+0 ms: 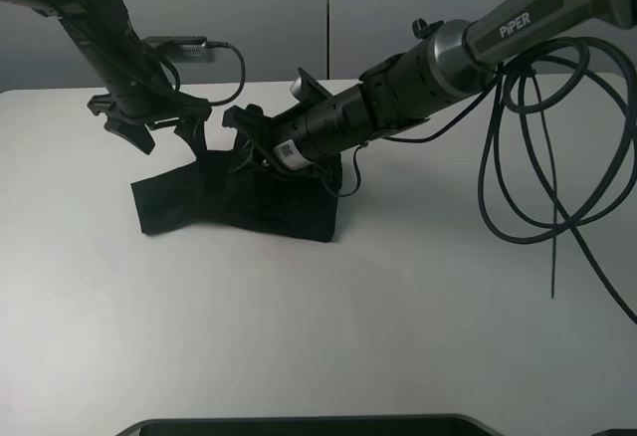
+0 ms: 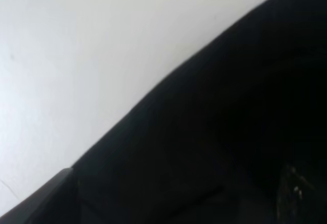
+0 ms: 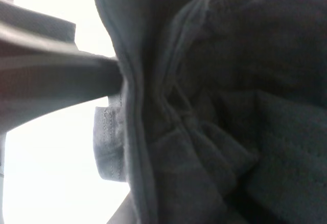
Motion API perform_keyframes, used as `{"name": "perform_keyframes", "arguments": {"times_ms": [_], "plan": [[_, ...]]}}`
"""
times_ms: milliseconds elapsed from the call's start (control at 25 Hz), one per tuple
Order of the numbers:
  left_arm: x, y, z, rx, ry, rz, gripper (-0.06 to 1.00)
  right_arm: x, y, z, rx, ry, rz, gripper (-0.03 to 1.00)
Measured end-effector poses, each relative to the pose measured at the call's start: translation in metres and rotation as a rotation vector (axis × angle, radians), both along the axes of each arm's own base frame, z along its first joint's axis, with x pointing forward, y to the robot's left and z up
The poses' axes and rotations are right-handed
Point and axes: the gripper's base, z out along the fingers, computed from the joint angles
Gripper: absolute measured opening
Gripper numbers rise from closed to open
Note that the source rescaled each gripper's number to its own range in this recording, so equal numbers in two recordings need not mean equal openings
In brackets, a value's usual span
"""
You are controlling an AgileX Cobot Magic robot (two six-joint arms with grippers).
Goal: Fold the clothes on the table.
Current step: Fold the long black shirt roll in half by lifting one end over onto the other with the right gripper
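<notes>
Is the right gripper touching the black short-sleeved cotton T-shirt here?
Touching. The right wrist view shows a finger of the right gripper pressed into bunched fabric of the black short-sleeved cotton T-shirt.

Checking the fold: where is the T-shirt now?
High view: the black T-shirt lies left of centre on the white table, its far edge pinched by the right gripper.

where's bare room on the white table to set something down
Bare: the front strip of the large white table, nearer than the black cotton T-shirt, and the left end. Crowded: left gripper and right gripper at the shirt's far edge; black cables hang over the right.
</notes>
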Motion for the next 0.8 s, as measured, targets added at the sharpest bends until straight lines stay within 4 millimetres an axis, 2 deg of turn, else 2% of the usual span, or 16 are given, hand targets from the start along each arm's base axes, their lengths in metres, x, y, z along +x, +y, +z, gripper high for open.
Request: {"name": "perform_keyframes", "arguments": {"times_ms": [200,240,320,360,400,440,480,640,680,760,800], "plan": [[0.023,-0.001,0.046,-0.033,-0.064,-0.010,0.99,0.000,0.000,0.000,-0.002,-0.008,0.005,0.18],[0.027,0.000,0.055,-0.052,-0.071,-0.014,0.99,0.000,0.000,0.000,-0.004,-0.019,0.013,0.25],[0.032,0.003,0.070,-0.090,-0.080,-0.026,0.99,0.000,0.001,0.001,0.007,-0.024,0.022,0.55],[0.033,0.001,0.076,-0.109,-0.082,-0.032,0.99,0.000,0.002,0.002,0.026,-0.019,0.020,0.74],[0.034,0.000,0.081,-0.123,-0.087,-0.039,0.99,-0.001,0.003,0.003,0.040,-0.025,0.036,0.85],[0.034,-0.001,0.083,-0.131,-0.090,-0.043,0.99,-0.002,0.004,0.005,0.059,-0.036,0.061,0.92],[0.035,-0.002,0.085,-0.138,-0.092,-0.044,0.99,-0.004,0.005,0.007,0.081,-0.039,0.085,0.93],[0.034,-0.003,0.085,-0.147,-0.079,-0.053,0.99,-0.009,0.009,0.012,0.144,-0.058,0.166,0.67],[0.033,-0.003,0.085,-0.146,-0.079,-0.057,0.99,-0.009,0.010,0.013,0.147,-0.063,0.179,0.64],[0.033,-0.003,0.085,-0.147,-0.077,-0.061,0.99,-0.008,0.006,0.012,0.138,-0.074,0.198,0.65],[0.033,-0.003,0.085,-0.151,-0.076,-0.062,0.99,-0.007,0.004,0.014,0.132,-0.087,0.212,0.69]]}}
